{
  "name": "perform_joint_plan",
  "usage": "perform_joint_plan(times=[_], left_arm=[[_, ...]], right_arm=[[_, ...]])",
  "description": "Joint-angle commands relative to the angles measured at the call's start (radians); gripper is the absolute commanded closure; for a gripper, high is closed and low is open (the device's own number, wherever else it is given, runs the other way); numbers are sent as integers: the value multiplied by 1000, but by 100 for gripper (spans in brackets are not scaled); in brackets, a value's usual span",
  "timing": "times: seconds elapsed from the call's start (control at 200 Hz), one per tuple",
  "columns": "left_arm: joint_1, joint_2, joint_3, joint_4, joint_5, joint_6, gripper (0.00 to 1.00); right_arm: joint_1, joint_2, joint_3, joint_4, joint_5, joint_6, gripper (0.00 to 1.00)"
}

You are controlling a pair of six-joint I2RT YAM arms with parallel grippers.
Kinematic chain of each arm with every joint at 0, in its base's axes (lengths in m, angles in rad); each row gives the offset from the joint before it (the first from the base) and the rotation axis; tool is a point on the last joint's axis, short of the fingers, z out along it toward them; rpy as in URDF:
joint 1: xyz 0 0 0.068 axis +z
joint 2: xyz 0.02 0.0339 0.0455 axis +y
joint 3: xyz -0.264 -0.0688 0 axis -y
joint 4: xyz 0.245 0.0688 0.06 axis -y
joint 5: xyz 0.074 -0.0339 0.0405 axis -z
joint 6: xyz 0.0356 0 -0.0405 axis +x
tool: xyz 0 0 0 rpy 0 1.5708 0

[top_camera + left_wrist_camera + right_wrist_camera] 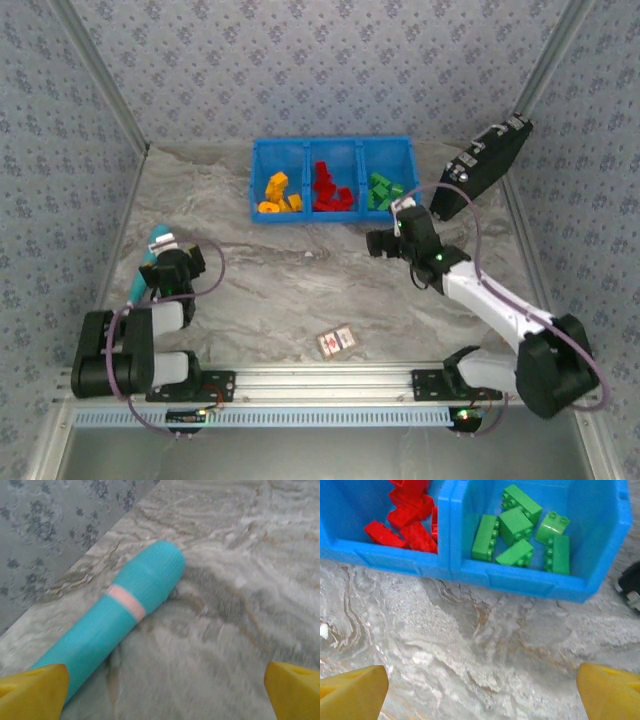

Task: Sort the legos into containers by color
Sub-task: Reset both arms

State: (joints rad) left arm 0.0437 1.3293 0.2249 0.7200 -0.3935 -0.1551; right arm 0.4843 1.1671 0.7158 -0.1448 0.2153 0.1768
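Note:
The blue three-compartment bin (333,150) stands at the back of the table. Orange-yellow legos (278,195) lie in its left compartment, red legos (329,189) in the middle, green legos (382,190) in the right. In the right wrist view the green legos (520,527) and red legos (405,522) lie in the bin (520,580) just beyond my right gripper (482,687), which is open and empty over bare table. My right gripper (385,238) hangs in front of the green compartment. My left gripper (165,690) is open and empty, low at the left.
A teal cylinder with a pink band (117,617) lies on the table by the left gripper and the left wall (150,262). A black device (482,165) leans at the back right. A small red-and-white card box (337,341) lies near the front edge.

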Motion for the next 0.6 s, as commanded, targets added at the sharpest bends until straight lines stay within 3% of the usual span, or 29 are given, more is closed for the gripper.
perform_joint_plan(times=[0.0,0.08,0.205,0.24,0.29,0.34,0.39,0.44,0.595], left_arm=[[-2,87,87,159,61,-20,0],[-20,101,105,148,104,17,0],[-29,241,168,186,324,125,0],[-33,191,208,19,334,126,0],[-31,232,169,183,331,128,0],[-31,198,201,45,332,124,0],[-30,222,178,145,333,126,0],[-30,202,193,69,333,125,0],[-35,209,187,99,328,127,0]], right_arm=[[-4,-102,-70,18,128,49,1],[-18,-158,-99,-14,156,32,1],[-27,-234,-193,80,216,-54,1],[-41,-251,-216,123,222,-81,1],[-73,-263,-241,172,223,-111,1],[-106,-258,-264,240,226,-139,1],[-152,-241,-290,310,222,-159,1],[-208,-212,-318,388,203,-180,1],[-401,-57,-408,676,67,-187,1]])
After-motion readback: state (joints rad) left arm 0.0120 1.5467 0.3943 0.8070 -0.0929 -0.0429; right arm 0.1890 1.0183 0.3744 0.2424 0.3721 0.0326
